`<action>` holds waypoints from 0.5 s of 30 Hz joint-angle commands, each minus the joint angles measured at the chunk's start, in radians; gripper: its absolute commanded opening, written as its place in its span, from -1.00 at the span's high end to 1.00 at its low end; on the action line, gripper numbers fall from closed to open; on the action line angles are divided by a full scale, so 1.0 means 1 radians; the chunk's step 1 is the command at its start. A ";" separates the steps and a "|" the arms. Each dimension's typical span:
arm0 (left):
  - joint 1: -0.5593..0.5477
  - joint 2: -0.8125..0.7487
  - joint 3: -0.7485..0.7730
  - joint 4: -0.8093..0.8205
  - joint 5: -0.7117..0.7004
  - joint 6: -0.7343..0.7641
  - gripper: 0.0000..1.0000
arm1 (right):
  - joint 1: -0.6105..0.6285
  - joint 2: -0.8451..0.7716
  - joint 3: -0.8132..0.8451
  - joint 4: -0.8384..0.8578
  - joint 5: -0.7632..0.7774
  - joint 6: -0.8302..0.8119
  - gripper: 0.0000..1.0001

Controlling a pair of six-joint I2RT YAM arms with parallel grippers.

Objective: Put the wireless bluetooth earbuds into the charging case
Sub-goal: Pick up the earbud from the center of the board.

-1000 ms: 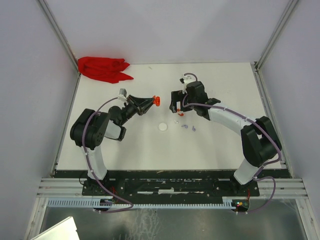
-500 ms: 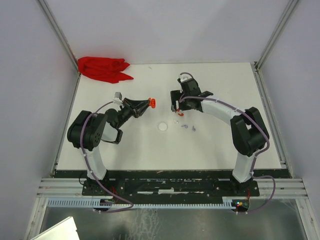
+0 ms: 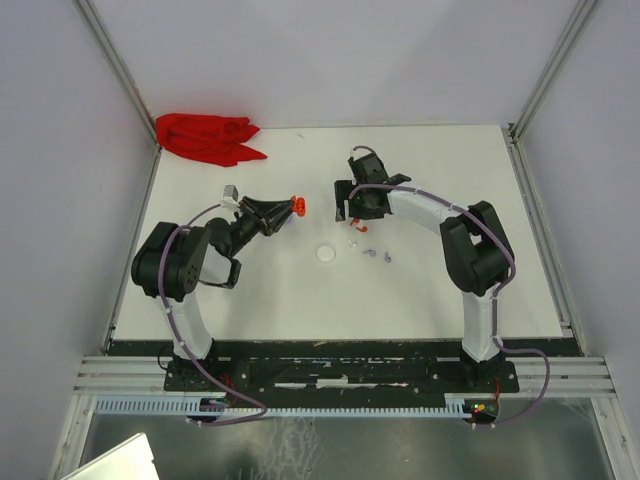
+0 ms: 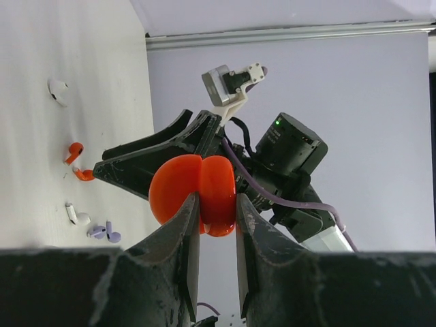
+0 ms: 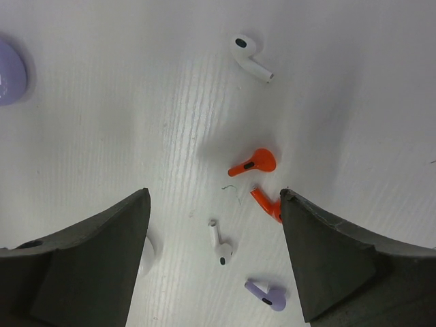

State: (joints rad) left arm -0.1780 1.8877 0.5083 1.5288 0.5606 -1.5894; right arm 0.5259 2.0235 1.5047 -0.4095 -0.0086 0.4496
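Nearest the arm bases, a white disc [image 3: 326,254] lay flat on the table [image 3: 250,290]. Just to its right lay the purple earbuds [image 3: 372,254], left aside for the moment.

Slightly farther on, the red earbuds [image 5: 253,163] lay close together on the bare surface. One white earbud [image 5: 219,246] lay on their near side and another [image 5: 248,54] beyond them. All six buds were on the table and none was in a case.

The right gripper [image 5: 214,194] hung above this cluster with its jaws spread wide and nothing between them. The red pair sat roughly under the gap, probably because one of those buds was the next to be picked up.

To the left, level with it, the left gripper [image 4: 214,204] was clamped on the red charging case [image 4: 194,191]. It held the case raised off the table and turned toward the right arm. This was likely to present the case as a steady target of the matching colour. Whether its lid stood open could not be told.

A purple disc [image 5: 10,71] lay near the buds. A red cloth [image 3: 205,138] lay bunched in the far left corner, well apart.
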 commanded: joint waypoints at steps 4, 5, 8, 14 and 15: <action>0.018 -0.039 -0.005 0.177 0.034 -0.020 0.94 | -0.003 0.034 0.043 -0.012 -0.005 0.032 -0.69; 0.019 -0.039 -0.005 0.176 0.035 -0.020 0.94 | -0.004 0.039 0.043 -0.010 -0.006 0.032 -0.69; 0.020 -0.040 -0.004 0.177 0.036 -0.021 0.94 | -0.004 0.052 0.045 -0.005 -0.011 0.034 -0.69; 0.023 -0.042 -0.007 0.178 0.036 -0.021 0.94 | -0.006 0.079 0.057 0.002 -0.023 0.037 -0.69; 0.024 -0.042 -0.008 0.179 0.036 -0.021 0.94 | -0.007 0.084 0.058 0.003 -0.024 0.038 -0.69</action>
State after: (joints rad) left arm -0.1627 1.8858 0.5072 1.5288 0.5785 -1.5894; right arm 0.5224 2.0880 1.5162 -0.4271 -0.0231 0.4751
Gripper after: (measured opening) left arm 0.295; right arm 0.847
